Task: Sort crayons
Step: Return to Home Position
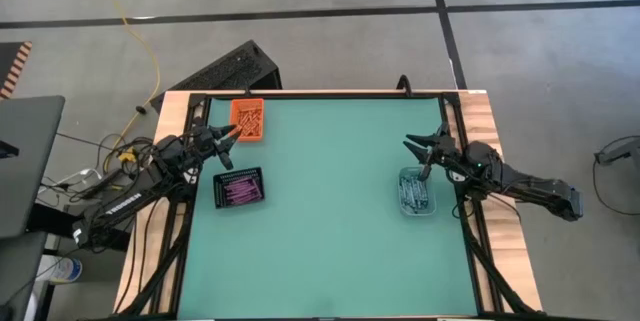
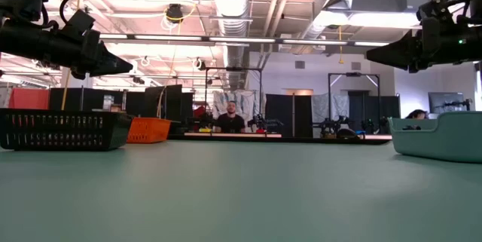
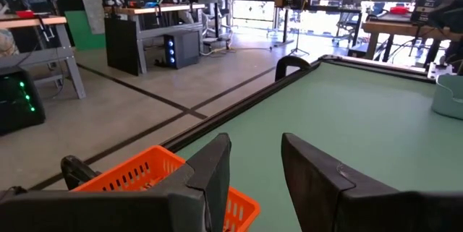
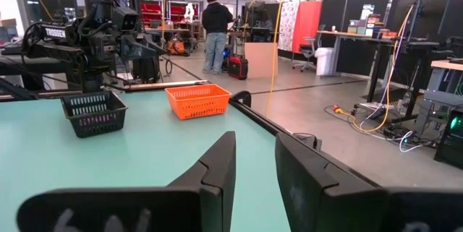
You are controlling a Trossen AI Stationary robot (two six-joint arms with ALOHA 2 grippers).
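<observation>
Three small trays sit on the green table (image 1: 330, 221). An orange tray (image 1: 248, 119) at the far left holds orange crayons (image 1: 250, 116). Nearer on the left, a black tray (image 1: 240, 189) holds pink-purple crayons (image 1: 240, 192). At the right a clear tray (image 1: 415, 191) holds blue crayons (image 1: 413, 195). My left gripper (image 1: 232, 141) hangs level above the table between the orange and black trays, open, with nothing between its fingers (image 3: 255, 170). My right gripper (image 1: 415, 145) hangs level just beyond the clear tray's far end, also open and empty (image 4: 255, 163).
A raised black rim (image 1: 330, 95) runs round the table. The middle of the green surface lies bare between the trays. Beyond the table a person (image 2: 230, 117) sits at a desk, and another person (image 4: 215, 26) stands in the room.
</observation>
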